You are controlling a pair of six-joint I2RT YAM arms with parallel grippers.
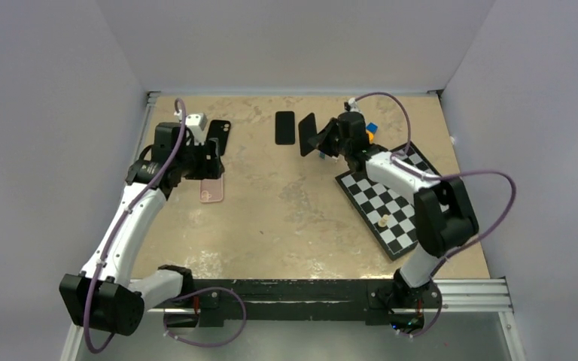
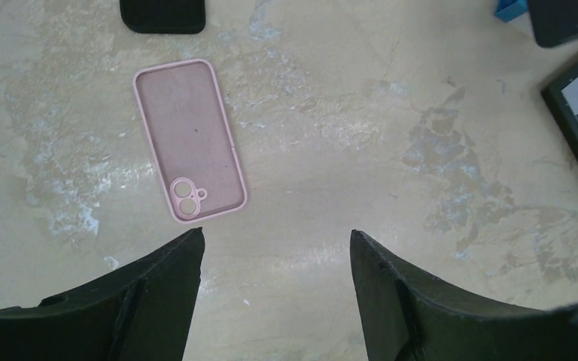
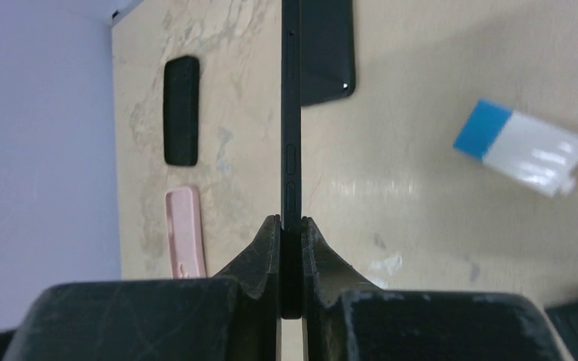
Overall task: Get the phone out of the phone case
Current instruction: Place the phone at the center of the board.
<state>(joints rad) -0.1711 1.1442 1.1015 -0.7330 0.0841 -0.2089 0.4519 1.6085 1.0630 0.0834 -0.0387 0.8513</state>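
My right gripper (image 1: 322, 140) is shut on a thin black phone (image 1: 308, 134) and holds it above the table at the far middle. In the right wrist view the phone (image 3: 291, 113) stands edge-on between the pads, with its side buttons showing. An empty pink phone case (image 1: 211, 189) lies flat on the table, inner side up; it also shows in the left wrist view (image 2: 190, 139). My left gripper (image 2: 277, 237) is open and empty, hovering over the pink case. In the top view the left gripper (image 1: 205, 162) is above the case's far end.
A black case (image 1: 220, 135) lies beyond the left gripper. Another flat black slab (image 1: 285, 128) lies at the far middle. A chessboard (image 1: 382, 201) lies at the right with a small piece on it. Blue and orange blocks (image 1: 372, 131) sit behind the right gripper.
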